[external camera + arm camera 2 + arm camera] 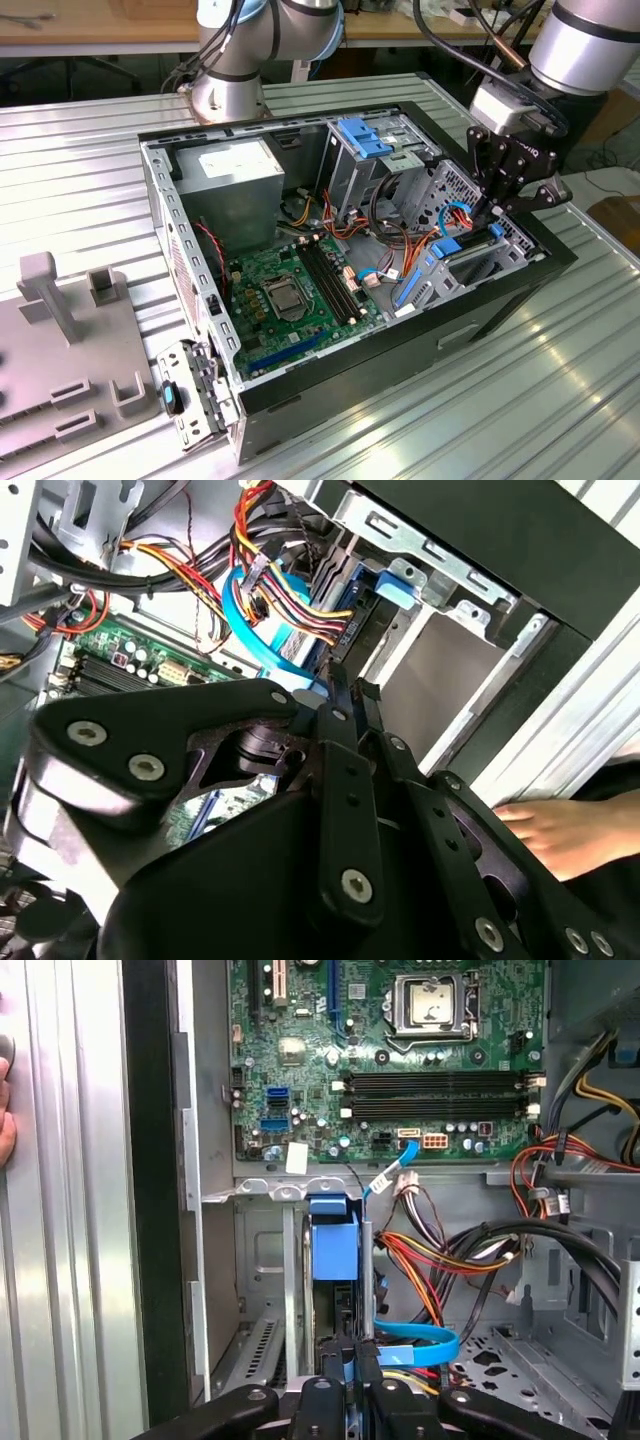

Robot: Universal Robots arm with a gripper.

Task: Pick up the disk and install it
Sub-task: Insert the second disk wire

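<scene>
- My gripper (497, 213) sits low over the drive bay (470, 262) at the end of the case (300, 405) toward the exterior view's right, its black fingers (490, 170) pointing down into the bay.
- In the first wrist view the fingertips (322, 1392) are drawn close together and pinch the thin edge of the disk (333, 1245), so I read the gripper as closed on it.
- The disk stands on edge directly in front of the fingertips, reaching away from them toward the board (390, 1050); I see its blue frame and a dark side, with its far end near the bay's metal wall.
- In the second wrist view the gripper (340, 705) covers most of the disk; just beyond the tips I make out a blue tab (395, 585) and the bay's grey rails.
- A blue flat cable (420, 1345) and a bundle of red, yellow and orange wires (440, 1260) lie just beside the disk, close to the fingers.
- The board lies flat on the case floor, well apart from the gripper.
- A person's hand (560, 830) rests on the table (520, 400) outside the case, near the bay.
</scene>
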